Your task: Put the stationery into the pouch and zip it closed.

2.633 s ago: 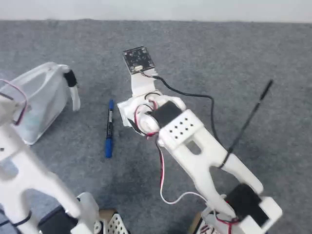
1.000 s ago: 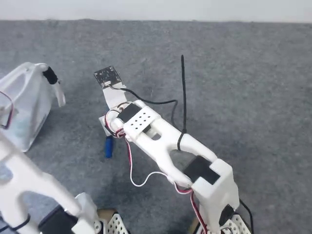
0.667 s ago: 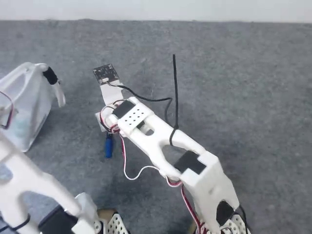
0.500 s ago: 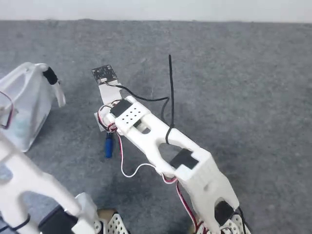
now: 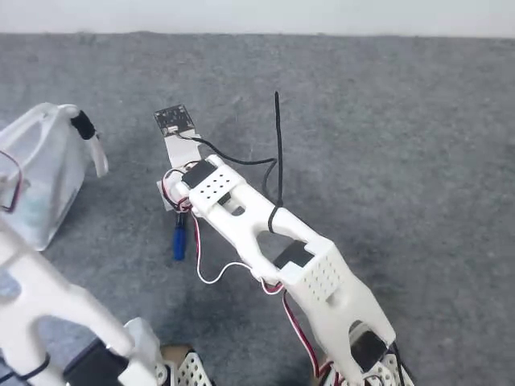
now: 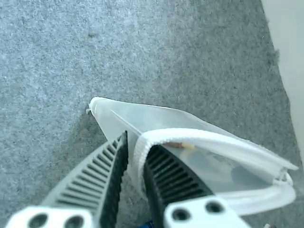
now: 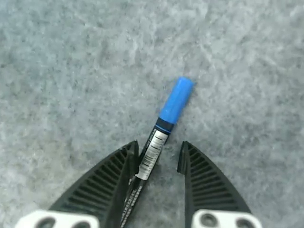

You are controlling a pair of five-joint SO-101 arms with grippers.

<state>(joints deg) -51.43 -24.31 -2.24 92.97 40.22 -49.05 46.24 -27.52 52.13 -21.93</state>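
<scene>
A blue marker [image 7: 175, 101] with a black barrel lies on the grey carpet. My right gripper [image 7: 159, 145] is open and low over it, one finger on each side of the barrel, the blue cap sticking out beyond the tips. In the high view the marker's blue end [image 5: 179, 240] pokes out from under the right arm. The translucent white pouch [image 5: 47, 170] stands open at the far left. My left gripper [image 6: 136, 148] is shut on the pouch's white zipper rim [image 6: 204, 138], holding the mouth up.
Grey carpet [image 5: 402, 145] covers the whole table, with a pale wall strip along the far edge. The right arm's black cable [image 5: 278, 153] arcs up over the middle. The arm bases [image 5: 177, 366] stand at the near edge.
The right arm has swung left and come down, so its gripper now straddles the marker. The pouch shifted slightly left early on and has since stayed still in the left gripper.
</scene>
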